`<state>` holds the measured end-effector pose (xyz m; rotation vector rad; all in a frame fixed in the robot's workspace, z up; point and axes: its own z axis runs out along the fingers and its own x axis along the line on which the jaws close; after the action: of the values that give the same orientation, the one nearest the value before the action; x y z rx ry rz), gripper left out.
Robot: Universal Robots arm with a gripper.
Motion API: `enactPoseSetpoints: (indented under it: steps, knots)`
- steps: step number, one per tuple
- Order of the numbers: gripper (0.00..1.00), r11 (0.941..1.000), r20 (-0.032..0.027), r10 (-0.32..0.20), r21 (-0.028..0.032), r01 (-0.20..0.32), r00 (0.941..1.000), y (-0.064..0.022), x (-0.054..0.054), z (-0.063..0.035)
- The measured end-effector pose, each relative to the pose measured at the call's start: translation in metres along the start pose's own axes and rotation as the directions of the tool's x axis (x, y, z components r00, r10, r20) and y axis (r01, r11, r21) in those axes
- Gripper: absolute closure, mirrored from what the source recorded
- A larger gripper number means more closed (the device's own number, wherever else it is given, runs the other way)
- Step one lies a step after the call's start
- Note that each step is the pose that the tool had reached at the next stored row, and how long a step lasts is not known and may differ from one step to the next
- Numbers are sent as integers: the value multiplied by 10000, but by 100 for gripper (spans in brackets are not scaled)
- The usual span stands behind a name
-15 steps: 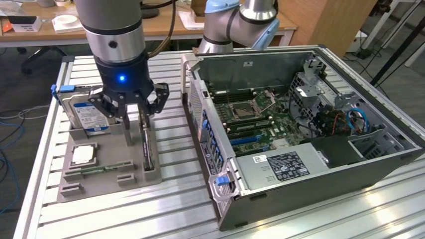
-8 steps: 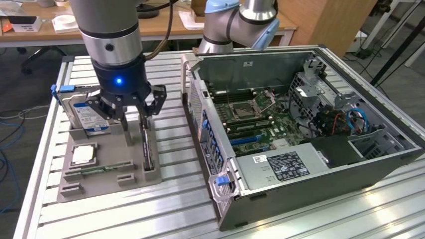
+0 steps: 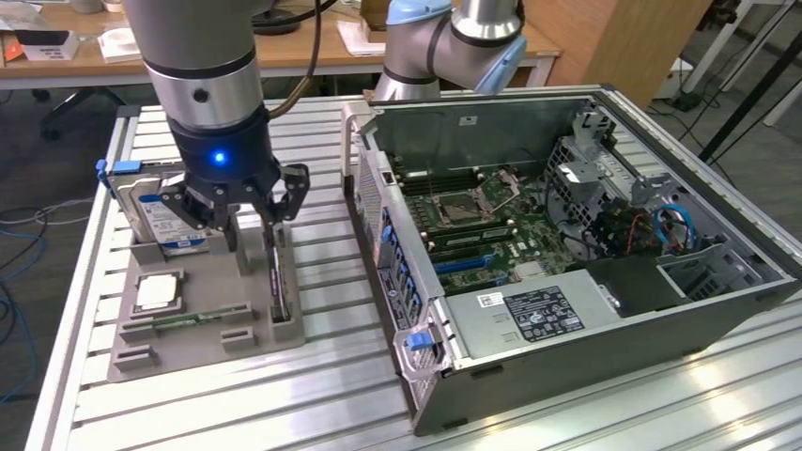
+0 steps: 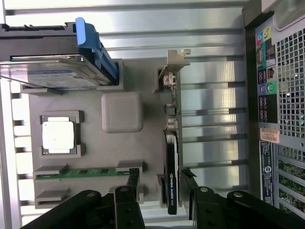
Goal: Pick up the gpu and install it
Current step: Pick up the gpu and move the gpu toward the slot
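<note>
A: Exterior view, left to right. Hard drive (image 3: pixel 167 214) stands upright in the grey holder (image 3: pixel 138 357), with the processor chip (image 3: pixel 157 293) and memory stick (image 3: pixel 188 322) in front of it. Then the gpu (image 3: pixel 277 274), standing on its long edge in a slot on the holder's right side in that view. Open computer case (image 3: pixel 564 254) beyond. All on the slatted table (image 3: pixel 326 404).

B: Jaws?

A: Part open, holding nothing. In the wrist view there is one finger (image 4: pixel 133 179) on each side of the gpu (image 4: pixel 171 183), neither clearly touching.

B: Handling?

A: Light, stiff, thin card, I'd judge. Fragile on its faces and contact edge. Take it across the two flat faces near mid-length, clear of the silver bracket (image 4: pixel 174 59).

B: Anything unclear?

A: The card's lower edge is hidden in the slot. The wrist view shows its near end between the jaws. The case socket meant for it is hard to pick out among the board's parts.
</note>
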<state>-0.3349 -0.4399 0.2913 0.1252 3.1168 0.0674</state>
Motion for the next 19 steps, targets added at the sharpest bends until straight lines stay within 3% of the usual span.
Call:
enactPoseSetpoints:
  steps: [19]
  knots:
    - [53, 10000, 0, 0, 0, 0, 10000, -13, 108, 98]
